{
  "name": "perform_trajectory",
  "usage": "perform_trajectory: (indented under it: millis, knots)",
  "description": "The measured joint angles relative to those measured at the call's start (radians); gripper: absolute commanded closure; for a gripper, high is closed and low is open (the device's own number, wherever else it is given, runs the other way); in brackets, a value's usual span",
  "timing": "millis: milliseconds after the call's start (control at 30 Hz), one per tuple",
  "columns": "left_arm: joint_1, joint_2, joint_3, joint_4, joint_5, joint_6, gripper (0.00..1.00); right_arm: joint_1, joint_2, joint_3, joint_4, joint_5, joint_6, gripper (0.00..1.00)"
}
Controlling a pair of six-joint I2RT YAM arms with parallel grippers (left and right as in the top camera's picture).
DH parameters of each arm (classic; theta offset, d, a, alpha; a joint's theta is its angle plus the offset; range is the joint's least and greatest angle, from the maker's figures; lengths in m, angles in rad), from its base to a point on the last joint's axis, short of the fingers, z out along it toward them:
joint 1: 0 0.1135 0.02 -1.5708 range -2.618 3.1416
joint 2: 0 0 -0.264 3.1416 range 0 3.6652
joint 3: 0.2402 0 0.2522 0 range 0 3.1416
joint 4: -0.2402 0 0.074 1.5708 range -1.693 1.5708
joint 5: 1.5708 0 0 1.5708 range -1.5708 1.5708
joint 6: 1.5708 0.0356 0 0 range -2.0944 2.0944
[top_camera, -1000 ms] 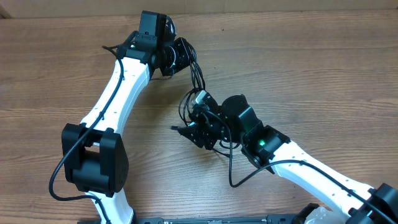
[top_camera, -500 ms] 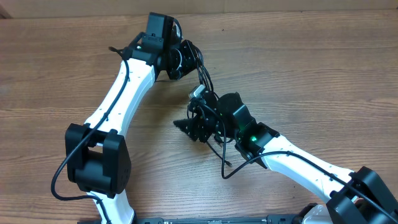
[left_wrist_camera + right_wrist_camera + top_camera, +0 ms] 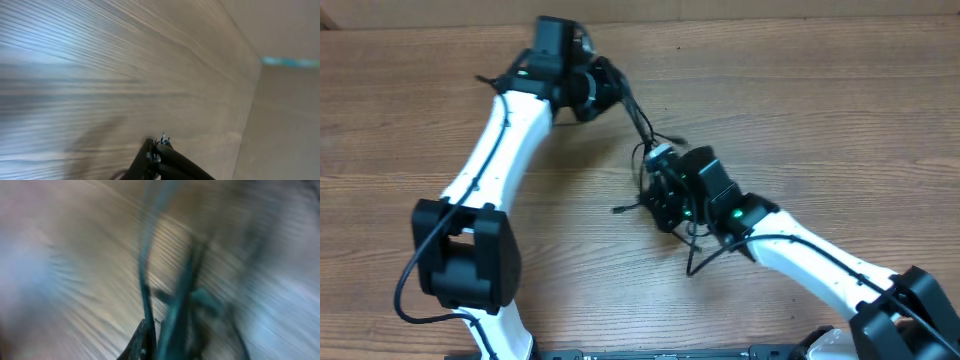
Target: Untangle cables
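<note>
The left arm, white with black joints, is seen in the overhead view reaching from the near left corner of the wooden table up towards its far edge. The left gripper is placed close to that far edge, left of the middle. Its jaws are brought together and clamped on one end of the cables. In the left wrist view only dark tips and a frayed bit of strand are shown at the bottom. Bare table lies beyond them, and a beige wall is met at the right.

From the left gripper the thin black cables are stretched down and to the right, above the table, as a few strands held close together. They are joined to the right gripper near the middle of the table. That gripper's jaws are also pressed together on the strands. A short loose end is left sticking out to its left, just above the wood. The right wrist view is heavily blurred. Strands can only be made out rising from the bottom centre.

Further right, a green light is lit on the right arm, which is extended from the near right corner.
</note>
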Motion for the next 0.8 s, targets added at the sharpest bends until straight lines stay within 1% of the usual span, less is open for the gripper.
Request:
perform_trajectory:
  millis: [33, 67, 167, 267, 367, 500, 633, 700, 767, 800]
  knots:
    - [0.031, 0.0, 0.0, -0.011, 0.006, 0.002, 0.96, -0.048, -0.017, 0.002, -0.075, 0.045, 0.032, 0.96]
    - [0.072, 0.0, 0.0, -0.019, 0.014, 0.004, 0.96, -0.062, -0.02, 0.001, -0.09, 0.057, 0.04, 0.96]
    - [0.164, 0.0, 0.0, -0.039, 0.063, 0.007, 0.96, -0.173, -0.036, 0.017, -0.159, 0.114, 0.107, 0.96]
    - [0.245, 0.0, 0.007, -0.027, 0.096, 0.007, 0.96, -0.29, -0.046, 0.02, -0.243, 0.168, 0.159, 0.96]
    - [0.34, -0.007, 0.019, -0.058, 0.105, 0.011, 0.96, -0.421, -0.041, -0.002, -0.275, 0.208, 0.21, 0.96]
    - [0.397, -0.012, 0.023, -0.119, 0.105, 0.059, 0.96, -0.518, -0.041, -0.005, -0.274, 0.192, 0.237, 0.96]
    - [0.38, -0.012, 0.023, -0.164, 0.105, 0.113, 0.96, -0.54, -0.041, -0.005, -0.276, 0.124, 0.236, 0.96]
    - [0.362, -0.012, 0.023, -0.169, 0.11, 0.147, 0.96, -0.54, -0.041, -0.005, -0.276, 0.119, 0.254, 0.85]
    - [0.342, -0.012, 0.023, -0.161, 0.142, 0.211, 0.96, -0.54, -0.041, -0.005, -0.276, 0.125, 0.294, 0.5]
    - [0.331, -0.012, 0.023, -0.149, 0.171, 0.252, 0.96, -0.54, -0.041, -0.005, -0.274, 0.125, 0.311, 0.42]
